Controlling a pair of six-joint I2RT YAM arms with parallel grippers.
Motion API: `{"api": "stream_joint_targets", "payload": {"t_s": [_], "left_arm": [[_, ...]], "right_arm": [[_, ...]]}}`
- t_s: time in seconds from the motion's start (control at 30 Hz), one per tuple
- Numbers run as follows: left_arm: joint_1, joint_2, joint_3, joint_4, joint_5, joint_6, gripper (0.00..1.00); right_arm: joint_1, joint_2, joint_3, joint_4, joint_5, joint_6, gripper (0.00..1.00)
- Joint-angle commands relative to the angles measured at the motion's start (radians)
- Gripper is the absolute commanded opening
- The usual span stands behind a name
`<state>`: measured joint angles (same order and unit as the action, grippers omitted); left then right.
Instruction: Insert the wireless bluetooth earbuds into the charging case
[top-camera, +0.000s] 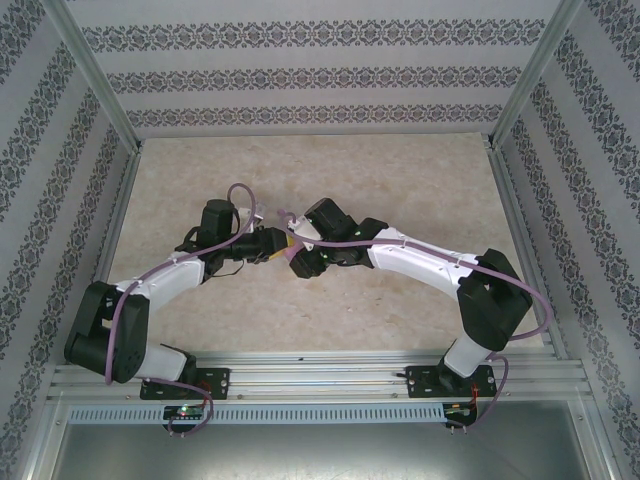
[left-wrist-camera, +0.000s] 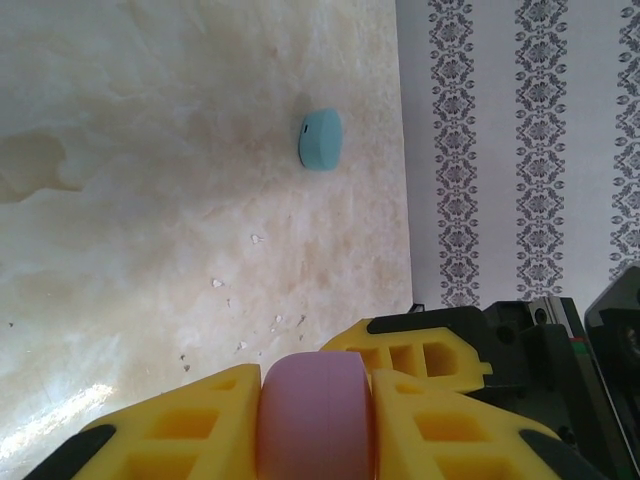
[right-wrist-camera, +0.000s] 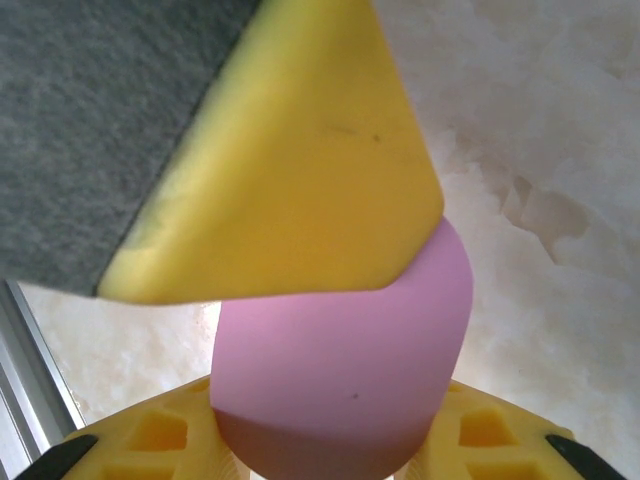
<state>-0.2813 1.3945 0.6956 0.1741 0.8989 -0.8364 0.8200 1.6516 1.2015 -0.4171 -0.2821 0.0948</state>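
Light blue and small, a second case lies loose on the table. In your left wrist view it sits at about 12 o'clock from the pink charging case, well apart from it and near the table's edge below the patterned wall. You cannot tell whether the case is open. Your left hand is closed on the case, its yellow fingers pressing both sides. Your right hand grips the same case from the opposite side, jaws partly apart around it. From above, both hands meet mid-table, left at 9 o'clock of the case and right at 3 o'clock.
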Motion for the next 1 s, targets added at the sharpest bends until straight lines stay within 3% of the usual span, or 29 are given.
{"api": "stream_joint_targets", "payload": {"t_s": [0.0, 0.1, 0.23, 0.37, 0.57, 0.97], "left_arm": [[-0.009, -0.034, -0.015, 0.062, 0.009, -0.036, 0.27], [-0.009, -0.035, -0.012, 0.061, 0.026, -0.042, 0.46], [-0.009, -0.034, -0.021, 0.07, 0.058, -0.062, 0.51], [-0.009, -0.031, -0.035, 0.093, 0.069, -0.08, 0.44], [-0.009, -0.016, -0.035, 0.146, 0.085, -0.123, 0.2], [0.037, -0.091, -0.062, 0.182, -0.037, -0.167, 0.11]], "right_arm": [[-0.006, -0.007, 0.036, 0.025, -0.012, 0.003, 0.21], [-0.007, -0.008, 0.041, 0.024, -0.016, -0.003, 0.21], [-0.008, -0.008, 0.048, 0.025, -0.017, -0.008, 0.21], [-0.008, -0.004, 0.062, 0.021, -0.019, -0.013, 0.21], [-0.011, -0.003, 0.066, 0.021, -0.009, -0.015, 0.23], [-0.029, -0.077, 0.054, 0.023, 0.033, 0.121, 0.58]]}}
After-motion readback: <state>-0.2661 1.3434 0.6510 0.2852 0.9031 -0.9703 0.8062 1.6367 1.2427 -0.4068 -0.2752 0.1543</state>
